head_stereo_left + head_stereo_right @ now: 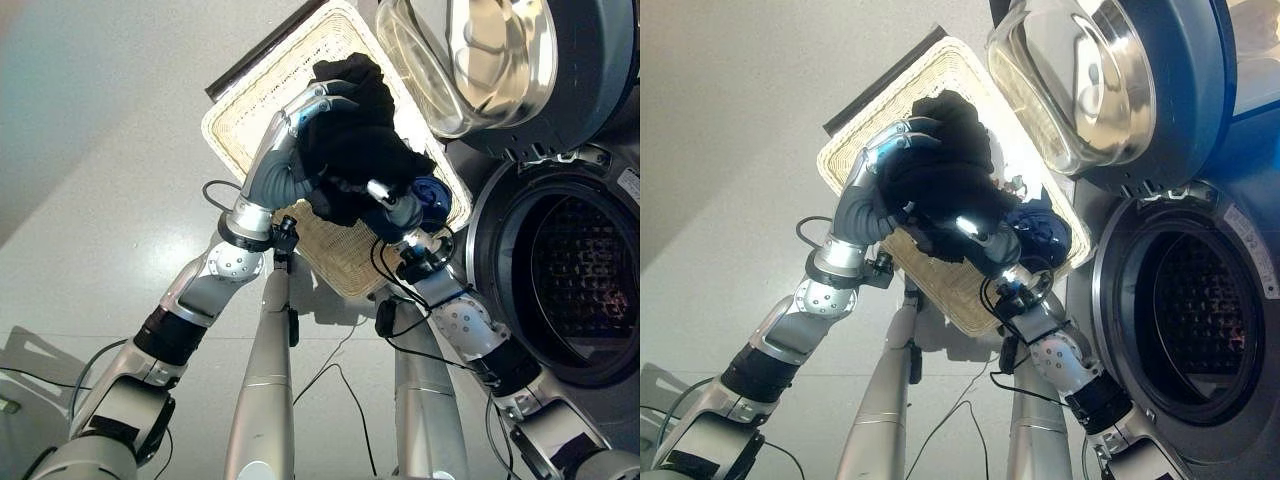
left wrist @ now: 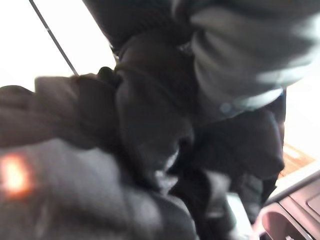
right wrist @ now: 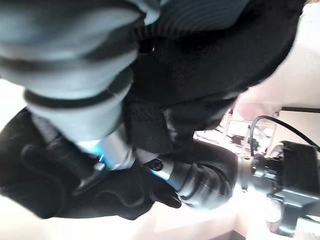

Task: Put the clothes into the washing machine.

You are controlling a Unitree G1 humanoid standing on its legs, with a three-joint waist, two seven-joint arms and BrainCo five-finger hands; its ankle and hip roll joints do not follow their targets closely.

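A bundle of black clothes [image 1: 355,130] is held up in my left hand, above a pale wicker basket [image 1: 255,95]. My left hand [image 1: 285,165] grips the bundle from the left side, with its fingers [image 1: 312,100] curled over the top of the cloth. My right hand [image 1: 402,212] is closing on the bundle from below on the right, its fingers partly buried in the fabric [image 3: 200,60]. A dark blue garment [image 1: 434,196] lies in the basket by the right hand. The washing machine's drum opening [image 1: 580,270] is at the right.
The washer's round glass door [image 1: 470,55] stands swung open above the drum, close to the basket's far corner. The basket rests on a light grey floor [image 1: 100,150], with open floor to its left.
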